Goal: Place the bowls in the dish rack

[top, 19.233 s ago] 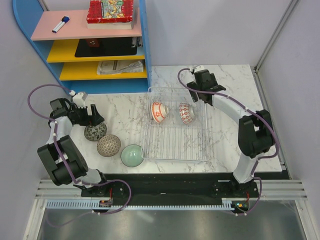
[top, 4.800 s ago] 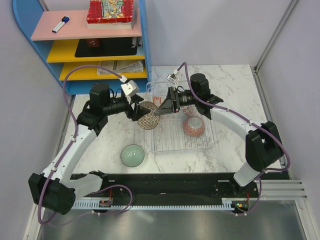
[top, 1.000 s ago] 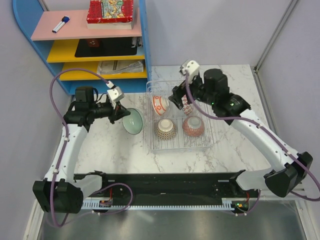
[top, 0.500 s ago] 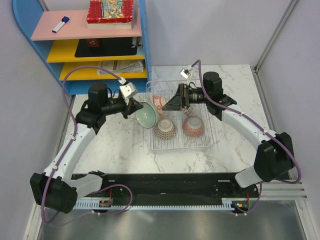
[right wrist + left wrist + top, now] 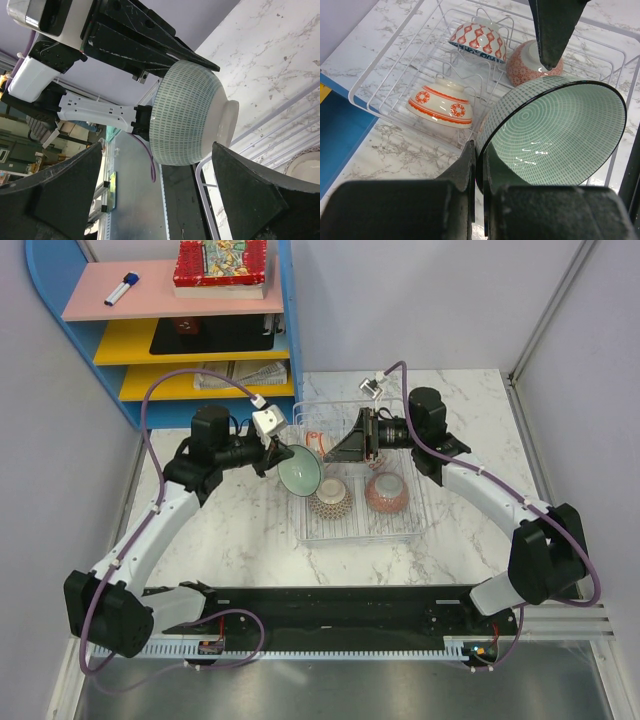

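Note left gripper [image 5: 479, 152] pinched shut on the rim of the pale green bowl [image 5: 555, 132], one finger inside and one outside, bowl held on edge at the left edge of the dish rack [image 5: 355, 538], hollow facing the left wrist camera. Note right gripper [image 5: 345, 448] spread fully wide, gripping nothing, aimed at the same bowl from the rack side, with the bowl framed between its two fingers in the right wrist view; contact not determinable. Count five bowls: one in the grip, four in the rack. In the rack, find orange-red floral bowl [image 5: 440, 102] and blue/red-white patterned bowl [image 5: 477, 40] leaning in the slots, then red-speckled bowl [image 5: 532, 62] and brown lattice bowl [image 5: 330, 498] upside down. Count one rack, set on the marble table [image 5: 470, 390]. Behind the table's left part, count one blue shelf unit [image 5: 288, 320] carrying one marker [image 5: 122, 288], one red book [image 5: 220, 262] and one folded newspaper [image 5: 240, 375]. Treat print on book and newspaper as too small to read.
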Controlling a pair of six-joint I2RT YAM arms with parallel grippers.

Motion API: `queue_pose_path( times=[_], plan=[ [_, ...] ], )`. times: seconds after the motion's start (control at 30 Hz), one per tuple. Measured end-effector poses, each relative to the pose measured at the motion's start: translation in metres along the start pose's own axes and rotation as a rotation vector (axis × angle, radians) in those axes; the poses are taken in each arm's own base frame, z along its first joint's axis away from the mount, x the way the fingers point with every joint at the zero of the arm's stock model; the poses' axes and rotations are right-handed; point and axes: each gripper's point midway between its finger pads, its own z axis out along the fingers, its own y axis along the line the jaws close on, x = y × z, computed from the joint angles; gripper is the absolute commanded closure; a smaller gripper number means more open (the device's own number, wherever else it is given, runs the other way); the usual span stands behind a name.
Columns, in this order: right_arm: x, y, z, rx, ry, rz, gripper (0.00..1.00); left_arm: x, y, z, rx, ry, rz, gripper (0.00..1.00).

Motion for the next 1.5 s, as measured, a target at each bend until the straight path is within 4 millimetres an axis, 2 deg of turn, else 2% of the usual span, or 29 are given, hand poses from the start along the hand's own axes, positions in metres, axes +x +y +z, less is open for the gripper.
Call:
queue_pose_path(
  times=[0.4, 0.67, 0.77, 0.93, 1.17, 1.27, 1.33, 1.37, 1.43, 1.47, 1.5],
  plan=[
    [0.002, -0.003, 0.002, 0.007, 0.001, -0.015, 0.02, -0.022, -0.008, -0.004, 0.002, -0.05, 0.019, 0.98],
    [0.015, -0.013, 0.014, 0.008, 0.04, 0.012, 0.02, -0.026, -0.009, -0.004, 0.001, -0.055, 0.021, 0.98],
    [0.021, -0.012, 0.019, 0.001, 0.057, 0.018, 0.05, -0.026, -0.009, -0.003, -0.001, -0.054, 0.022, 0.98],
    [0.026, -0.012, 0.024, -0.008, 0.075, 0.016, 0.15, -0.024, -0.01, -0.003, -0.001, -0.045, 0.016, 0.98],
    [0.026, -0.012, 0.024, -0.015, 0.078, -0.013, 0.18, -0.022, -0.011, -0.003, -0.001, -0.037, 0.008, 0.98],
    [0.025, -0.011, 0.025, -0.017, 0.078, -0.028, 0.26, -0.022, -0.011, -0.003, -0.002, -0.037, 0.008, 0.98],
    [0.025, -0.011, 0.025, -0.018, 0.079, -0.038, 0.39, -0.022, -0.011, -0.003, -0.002, -0.035, 0.006, 0.98],
    [0.025, -0.011, 0.025, -0.018, 0.079, -0.042, 0.51, -0.021, -0.011, -0.003, -0.003, -0.034, 0.005, 0.98],
    [0.025, -0.011, 0.025, -0.019, 0.08, -0.046, 0.66, -0.021, -0.011, -0.003, -0.003, -0.032, 0.005, 0.98],
    [0.025, -0.011, 0.025, -0.019, 0.08, -0.048, 0.82, -0.021, -0.011, -0.003, -0.003, -0.032, 0.005, 0.98],
    [0.025, -0.011, 0.025, -0.019, 0.08, -0.049, 0.91, -0.021, -0.011, -0.003, -0.003, -0.032, 0.005, 0.98]
  ],
)
